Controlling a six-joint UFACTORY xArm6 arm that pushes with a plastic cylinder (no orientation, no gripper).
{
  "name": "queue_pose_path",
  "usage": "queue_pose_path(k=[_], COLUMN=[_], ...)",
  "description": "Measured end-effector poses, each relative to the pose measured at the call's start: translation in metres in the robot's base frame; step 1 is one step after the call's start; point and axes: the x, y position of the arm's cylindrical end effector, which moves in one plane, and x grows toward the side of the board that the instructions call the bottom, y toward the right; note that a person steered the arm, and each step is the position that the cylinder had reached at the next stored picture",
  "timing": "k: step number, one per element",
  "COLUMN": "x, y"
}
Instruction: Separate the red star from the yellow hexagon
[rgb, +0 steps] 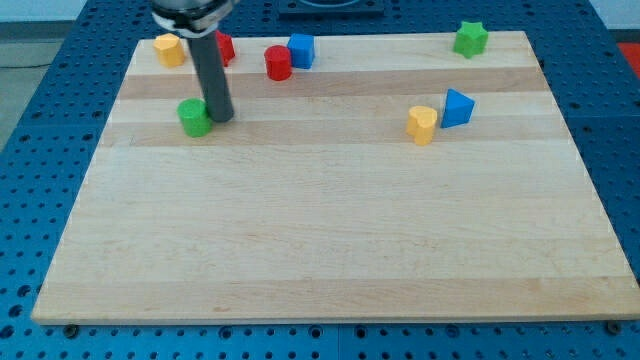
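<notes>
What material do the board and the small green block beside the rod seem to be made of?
The board looks like light wood with a smooth matte finish: pale planks with visible grain lines. The green block, touching my tip on the view's left, seems plastic or painted wood: uniform saturated colour, no grain showing.

Bright, even overhead light; sharp focus throughout.
Soft, short shadows sit beneath the blocks on the pale wooden board (330, 230); no glare, slight blur toward the view's top edge.
</notes>
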Motion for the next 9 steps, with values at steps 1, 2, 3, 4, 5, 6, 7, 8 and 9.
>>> queue_pose_path(k=[1,2,3,4,5,6,7,8,9], x=[0.014,0.023,0.027,0.013,-0.015,-0.021,-0.02,-0.071,-0.163], y=[-0.029,-0.047,-0.04,-0.024,-0.023,0.031,0.135,0.239,0.226])
